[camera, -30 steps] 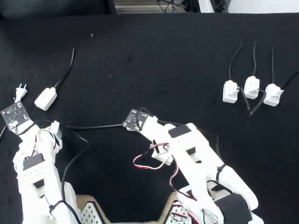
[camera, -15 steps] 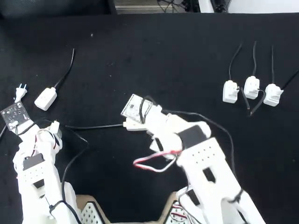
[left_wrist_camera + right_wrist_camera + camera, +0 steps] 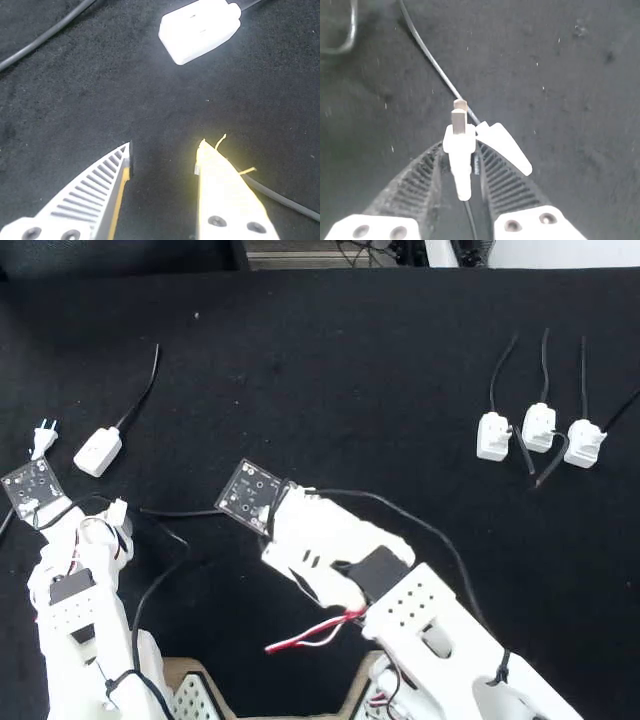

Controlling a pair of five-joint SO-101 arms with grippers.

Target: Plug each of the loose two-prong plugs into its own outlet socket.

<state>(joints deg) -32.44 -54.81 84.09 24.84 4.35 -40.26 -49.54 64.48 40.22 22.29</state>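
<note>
Starting with the right tool (image 3: 460,150): it's clamped on a white plug (image 3: 459,136), gripped by the body between two ribbed fingers (image 3: 415,190), with both metal prongs sticking out past the fingertips. A thin black cable (image 3: 427,55) is seen running across the black counter (image 3: 560,75) behind the prongs. Whether the plug is touching the counter can't be told. In the high view the right arm (image 3: 400,600) is angled toward the middle of the counter, and its wrist board (image 3: 249,495) sits over the tool, so the plug is hidden from that angle.

The left tool (image 3: 165,145) is spread apart with nothing held between its fingers, and it's pointed at bare counter. A white socket (image 3: 200,29) is seen lying just ahead of it, two slots facing up, with its cord leading away.

Over in the high view, a second plug (image 3: 42,434), small with bluish prongs, is found lying loose near the counter's left edge. It's just beside that socket and close to the left arm (image 3: 75,590). Three more sockets (image 3: 539,428) are lined up in a row well apart from all that, on the right side, each with a dark cord going toward the far edge. Whether anything is plugged into those can't be made out.
</note>
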